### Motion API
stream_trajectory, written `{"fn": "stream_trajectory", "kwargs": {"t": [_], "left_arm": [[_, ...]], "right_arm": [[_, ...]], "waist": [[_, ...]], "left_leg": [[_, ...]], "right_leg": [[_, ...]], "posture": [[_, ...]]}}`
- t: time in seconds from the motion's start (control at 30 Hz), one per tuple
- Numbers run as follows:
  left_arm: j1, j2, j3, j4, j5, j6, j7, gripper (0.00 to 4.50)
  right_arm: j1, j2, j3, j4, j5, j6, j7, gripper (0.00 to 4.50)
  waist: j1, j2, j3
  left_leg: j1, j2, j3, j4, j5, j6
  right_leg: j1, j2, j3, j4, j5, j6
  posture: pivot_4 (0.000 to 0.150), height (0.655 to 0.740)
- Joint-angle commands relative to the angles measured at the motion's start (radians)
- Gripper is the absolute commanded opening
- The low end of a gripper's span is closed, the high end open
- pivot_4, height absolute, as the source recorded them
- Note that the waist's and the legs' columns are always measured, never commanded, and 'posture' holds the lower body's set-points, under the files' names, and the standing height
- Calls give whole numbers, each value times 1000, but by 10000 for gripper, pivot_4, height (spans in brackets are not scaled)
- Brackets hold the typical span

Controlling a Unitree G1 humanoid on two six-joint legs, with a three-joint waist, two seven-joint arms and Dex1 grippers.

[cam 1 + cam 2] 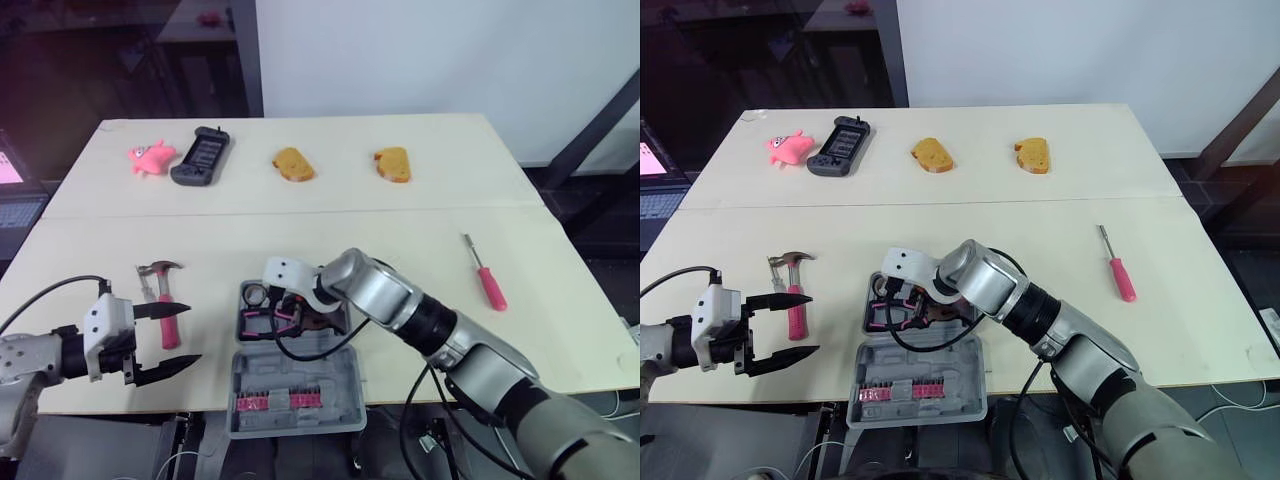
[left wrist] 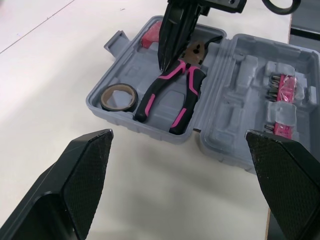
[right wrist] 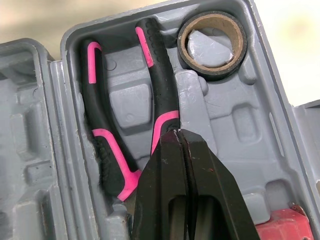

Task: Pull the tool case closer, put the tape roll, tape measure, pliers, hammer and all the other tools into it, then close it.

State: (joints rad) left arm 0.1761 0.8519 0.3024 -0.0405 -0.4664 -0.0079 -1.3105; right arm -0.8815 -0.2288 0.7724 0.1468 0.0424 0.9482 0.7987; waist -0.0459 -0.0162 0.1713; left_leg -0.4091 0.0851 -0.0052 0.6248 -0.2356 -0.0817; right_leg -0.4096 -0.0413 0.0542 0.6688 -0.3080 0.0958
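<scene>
Left eye view: tool case (image 1: 298,368) on pale table (image 1: 330,235) before white wall (image 1: 420,50).

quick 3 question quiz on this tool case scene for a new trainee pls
1. True or false: the pliers lie inside the tool case.
2. Which tool lies on the table to the robot's right of the tool case? A) hammer B) screwdriver C) tape roll
3. Fill in: the left hand has its fingers ___.

Key: 1 true; 2 B; 3 open.
</scene>
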Motion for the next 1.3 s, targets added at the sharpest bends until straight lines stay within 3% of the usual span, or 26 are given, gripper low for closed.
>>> {"fn": "stream_trajectory", "kwargs": {"t": [0.03, 0.97, 1.3], "left_arm": [[-3, 5, 9, -14, -5, -1, 3, 45000], [-26, 5, 3, 9, 10, -9, 9, 45000], [-40, 0, -15, 25, 34, -27, 15, 45000]], "right_arm": [[36, -1, 47, 47, -36, 4, 9, 378], [103, -14, 110, 138, -199, -36, 60, 378], [111, 31, -153, -64, -112, -199, 36, 378]], "waist": [[0, 0, 0], [6, -3, -13], [2, -5, -14]], "left_leg": [[0, 0, 0, 0, 0, 0], [3, 0, 0, 0, 0, 0], [0, 0, 0, -1, 0, 0]], "right_leg": [[0, 0, 0, 0, 0, 0], [4, -1, 0, -1, -2, -3], [1, 0, 0, -1, 0, -1]], "posture": [[1500, 7400], [1500, 7400], [1500, 7400]]}}
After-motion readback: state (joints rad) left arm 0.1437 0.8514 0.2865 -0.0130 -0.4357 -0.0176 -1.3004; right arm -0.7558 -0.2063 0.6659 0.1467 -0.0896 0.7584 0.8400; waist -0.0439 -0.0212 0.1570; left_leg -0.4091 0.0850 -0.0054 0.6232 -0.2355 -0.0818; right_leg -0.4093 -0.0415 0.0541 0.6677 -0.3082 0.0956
